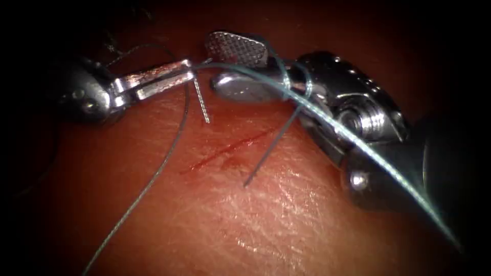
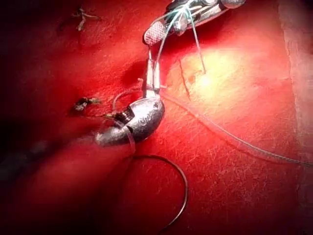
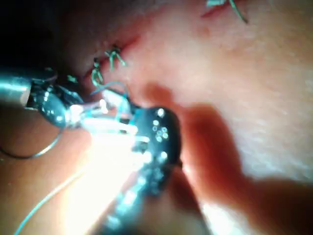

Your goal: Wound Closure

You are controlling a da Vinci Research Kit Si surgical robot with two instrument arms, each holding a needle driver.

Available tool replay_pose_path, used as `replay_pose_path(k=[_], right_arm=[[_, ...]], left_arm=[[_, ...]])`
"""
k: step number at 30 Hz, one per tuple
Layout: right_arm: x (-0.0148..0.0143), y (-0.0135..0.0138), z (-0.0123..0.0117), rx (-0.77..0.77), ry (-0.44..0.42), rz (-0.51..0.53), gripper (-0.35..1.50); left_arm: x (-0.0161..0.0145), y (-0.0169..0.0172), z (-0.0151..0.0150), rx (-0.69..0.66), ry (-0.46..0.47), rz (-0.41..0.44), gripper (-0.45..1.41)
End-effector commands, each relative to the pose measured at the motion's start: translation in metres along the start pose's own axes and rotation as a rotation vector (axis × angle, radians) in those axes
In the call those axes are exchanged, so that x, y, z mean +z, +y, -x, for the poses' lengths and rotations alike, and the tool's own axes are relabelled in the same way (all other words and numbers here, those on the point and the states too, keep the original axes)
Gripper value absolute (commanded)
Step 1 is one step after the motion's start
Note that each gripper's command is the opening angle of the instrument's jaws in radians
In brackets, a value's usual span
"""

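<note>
Thread (image 1: 307,110) work, by the look: found left claw (image 1: 186,71) pressed together on the thread above the left end of the cut (image 1: 225,150); found right claw (image 1: 215,64) spread, gripping nothing, thread wrapped round behind its jaws. Could pick out the needle in the wrist views. Called, in judgement, for even tension, with no tugging on the tissue (image 1: 281,220).

- In the endoscope view, light falls brightest on the tissue (image 1: 266,214) near the middle; the edges sink into black.
- Glare flashes off my right tool (image 1: 238,69) and its metal wrist.
- My left tool (image 1: 192,71) lies half in shadow, its shaft dark.
- The right wrist view is blurred, with white glare burning out my jaws.
- The left wrist view darkens toward one side.
</note>
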Motion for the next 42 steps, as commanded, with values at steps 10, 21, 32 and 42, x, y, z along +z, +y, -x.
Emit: replay_pose_path(k=[10, 21, 32, 42], right_arm=[[0.0002, 0.0006, 0.0007, 0.000, -0.007, 0.004, 0.47], [0.0003, 0.0006, 0.0007, -0.001, -0.016, 0.011, 0.47], [0.0003, 0.0006, 0.0007, -0.003, -0.018, 0.019, 0.47], [0.0004, 0.0007, 0.0008, -0.004, -0.022, 0.024, 0.51]], left_arm=[[-0.0001, 0.0016, -0.0004, -0.006, 0.007, 0.009, -0.45], [-0.0003, 0.0024, -0.0007, -0.016, 0.013, 0.017, -0.45], [-0.0003, 0.0033, -0.0013, -0.026, 0.022, 0.024, -0.45], [0.0003, 0.0038, -0.0016, -0.037, 0.028, 0.032, -0.45]])
